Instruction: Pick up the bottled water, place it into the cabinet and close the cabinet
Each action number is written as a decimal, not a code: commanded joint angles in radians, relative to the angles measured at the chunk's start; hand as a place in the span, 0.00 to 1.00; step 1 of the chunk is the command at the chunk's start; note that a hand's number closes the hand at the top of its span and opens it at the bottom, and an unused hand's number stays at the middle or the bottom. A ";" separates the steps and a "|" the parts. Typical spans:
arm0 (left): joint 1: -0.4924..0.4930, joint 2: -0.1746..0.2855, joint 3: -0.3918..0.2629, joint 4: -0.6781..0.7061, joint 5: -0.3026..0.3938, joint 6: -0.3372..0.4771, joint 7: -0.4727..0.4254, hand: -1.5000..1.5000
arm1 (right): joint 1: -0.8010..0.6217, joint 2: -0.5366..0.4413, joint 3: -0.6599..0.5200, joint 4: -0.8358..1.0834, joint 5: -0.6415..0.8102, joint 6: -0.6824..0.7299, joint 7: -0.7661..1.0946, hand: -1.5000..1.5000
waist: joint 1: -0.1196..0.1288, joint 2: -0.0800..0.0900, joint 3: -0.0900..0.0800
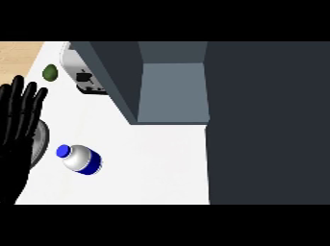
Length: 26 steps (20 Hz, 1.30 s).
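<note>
Nothing of the job is done yet, as far as I can see. The water bottle stands upright on the white bench, near the front edge and over to the left. It has a blue cap and a blue band. No hand touches it.

The left hand shows at the left edge. It is wide open with its fingers straight up, and it holds nothing. It is just resting there, a little apart from the bottle. The right hand does not show at all.

The cabinet sits farther back and to the right. Its door looks swung open, so the inside is ready for the bottle.

A small green fruit and a white machine sit at the back left. A grey round thing peeks out from behind the left hand; I cannot tell what it is.

I think three steps are left: grab the bottle, put it inside the cabinet, and shut the door.
</note>
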 commanded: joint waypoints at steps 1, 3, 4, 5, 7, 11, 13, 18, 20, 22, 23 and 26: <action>-0.026 0.039 0.056 0.040 0.056 -0.043 -0.002 0.00 | 0.056 0.017 0.007 0.003 -0.024 0.024 -0.060 0.00 | -0.008 -0.014 -0.026; -0.026 0.104 0.157 0.023 0.197 -0.117 0.037 0.00 | -0.008 0.010 -0.021 0.003 -0.015 -0.002 -0.025 0.00 | -0.003 -0.014 -0.027; 0.062 0.104 0.180 0.053 0.243 -0.164 -0.059 0.00 | 0.058 -0.011 -0.022 -0.146 -0.040 0.010 0.045 0.00 | -0.007 -0.017 -0.028; 0.036 0.117 0.200 0.046 0.277 -0.172 -0.019 0.00 | 0.137 0.001 -0.032 -0.123 -0.047 0.035 -0.064 0.00 | -0.009 -0.016 -0.027; 0.144 0.059 0.122 0.080 0.324 -0.156 0.128 0.00 | 0.157 -0.003 0.024 -0.075 -0.129 0.066 0.133 0.00 | -0.002 -0.015 -0.028; 0.163 0.118 0.191 0.011 0.441 -0.169 0.244 0.00 | 0.234 0.031 0.121 -0.224 -0.111 0.037 0.221 0.00 | -0.004 -0.018 -0.027; 0.137 0.129 0.188 -0.028 0.481 -0.141 0.332 0.00 | 0.328 0.033 0.123 -0.279 -0.110 0.047 0.198 0.00 | -0.011 -0.017 -0.026; 0.280 0.083 0.179 -0.173 0.459 -0.141 0.342 0.00 | 0.386 0.047 0.153 -0.416 -0.105 0.029 0.271 0.00 | -0.004 -0.017 -0.027; 0.306 0.055 0.165 -0.152 0.417 -0.148 0.311 0.00 | 0.484 0.009 0.131 -0.482 -0.163 0.087 0.269 0.00 | -0.010 -0.017 -0.027; 0.366 0.070 0.191 -0.206 0.442 -0.174 0.342 0.00 | 0.465 0.017 0.140 -0.459 -0.154 0.077 0.270 0.00 | -0.005 -0.017 -0.027; 0.346 0.075 0.221 -0.125 0.431 -0.215 0.276 0.00 | 0.495 0.019 0.164 -0.485 -0.142 0.079 0.273 0.00 | -0.008 -0.017 -0.027; 0.352 0.031 0.168 -0.176 0.356 -0.166 0.309 0.00 | 0.606 0.040 0.206 -0.444 -0.101 0.110 0.153 0.00 | -0.013 -0.018 -0.026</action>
